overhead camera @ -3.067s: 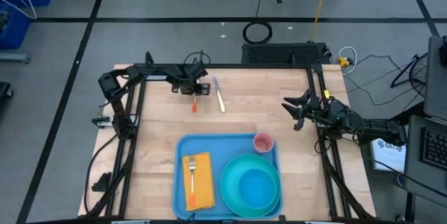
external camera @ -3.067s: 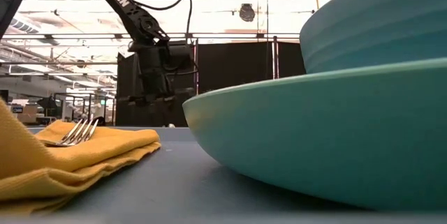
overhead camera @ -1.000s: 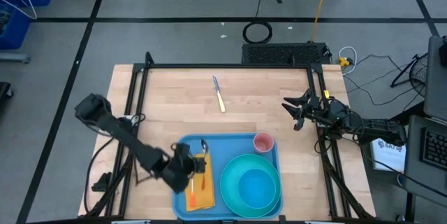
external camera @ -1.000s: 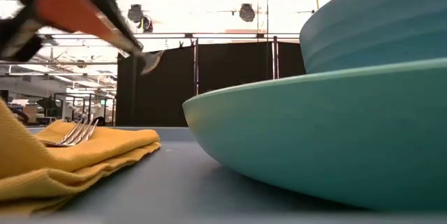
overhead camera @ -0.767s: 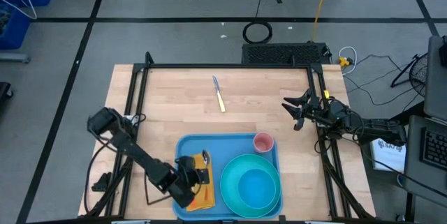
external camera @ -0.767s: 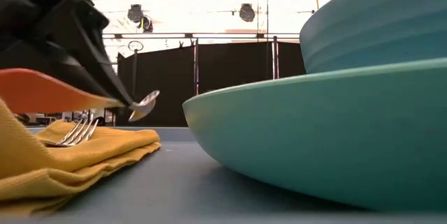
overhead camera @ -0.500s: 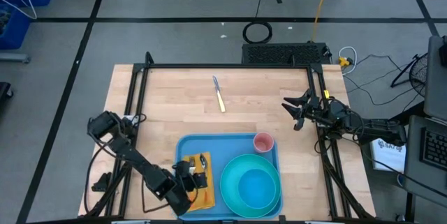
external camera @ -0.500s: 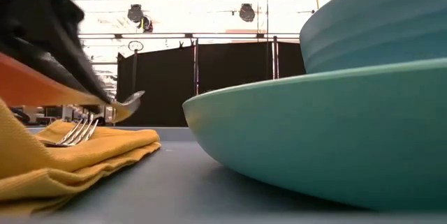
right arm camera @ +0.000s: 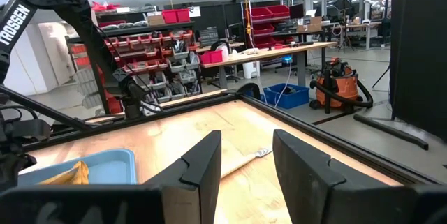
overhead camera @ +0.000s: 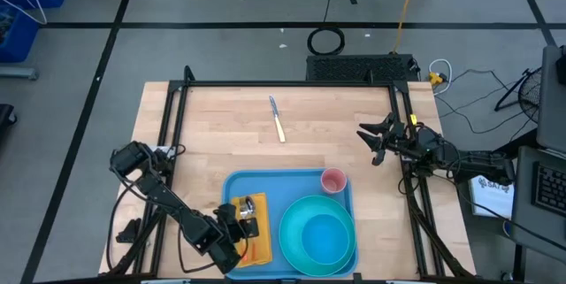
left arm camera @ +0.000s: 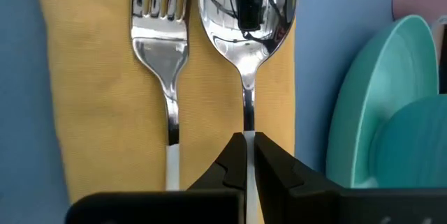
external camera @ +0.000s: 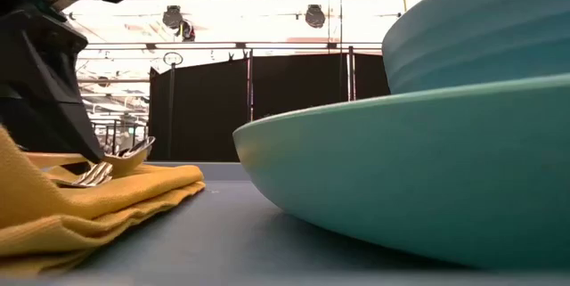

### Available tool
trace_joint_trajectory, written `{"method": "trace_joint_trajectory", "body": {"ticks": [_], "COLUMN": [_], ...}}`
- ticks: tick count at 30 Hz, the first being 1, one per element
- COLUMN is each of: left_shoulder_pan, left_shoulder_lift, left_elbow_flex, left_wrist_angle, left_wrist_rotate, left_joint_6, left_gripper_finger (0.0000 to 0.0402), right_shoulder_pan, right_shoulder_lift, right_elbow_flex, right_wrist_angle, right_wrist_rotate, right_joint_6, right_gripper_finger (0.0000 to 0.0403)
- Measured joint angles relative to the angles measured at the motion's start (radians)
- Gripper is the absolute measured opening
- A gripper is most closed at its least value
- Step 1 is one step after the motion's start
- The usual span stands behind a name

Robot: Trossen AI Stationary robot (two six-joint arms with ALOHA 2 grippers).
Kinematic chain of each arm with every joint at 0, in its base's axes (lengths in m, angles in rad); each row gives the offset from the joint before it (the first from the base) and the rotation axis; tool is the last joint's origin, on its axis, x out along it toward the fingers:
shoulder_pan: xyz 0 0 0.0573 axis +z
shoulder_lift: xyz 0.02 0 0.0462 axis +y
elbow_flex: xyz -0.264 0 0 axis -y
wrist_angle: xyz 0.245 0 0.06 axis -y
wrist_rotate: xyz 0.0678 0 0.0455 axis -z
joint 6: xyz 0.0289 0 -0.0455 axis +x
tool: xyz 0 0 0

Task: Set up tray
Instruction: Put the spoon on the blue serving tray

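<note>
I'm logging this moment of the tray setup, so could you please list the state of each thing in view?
Left gripper: shut on the spoon handle, low over the napkin.
Right gripper: open, waiting at the table's right edge.
Spoon: lying on the napkin beside the fork.
Fork: flat on the napkin.
Napkin: folded, on the tray.
Tray: flat on the table.
Bowl: upright on the plate.
Knife: on the table, off the tray.

Spoon [left arm camera: 246, 15] now down on napkin [left arm camera: 105, 112]

Lt-blue tray [overhead camera: 232, 187], yellow napkin [overhead camera: 258, 247], teal plate [overhead camera: 318, 241].
</note>
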Motion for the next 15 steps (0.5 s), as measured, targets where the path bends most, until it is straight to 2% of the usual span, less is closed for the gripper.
{"method": "trace_joint_trajectory", "body": {"ticks": [15], "left_shoulder_pan": [0.012], "left_shoulder_lift": [0.036], "left_elbow_flex": [0.003], "left_wrist_angle": [0.052], "left_wrist_rotate": [0.056], "left_joint_6": [0.046], "left_gripper_finger": [0.0009], "right_shoulder_pan": [0.000], "right_shoulder_lift": [0.000], "right_elbow_flex": [0.000], "right_wrist_angle": [0.000], "right_wrist_rotate": [0.000], "right_joint_6": [0.000], "right_gripper_finger": [0.0123]}}
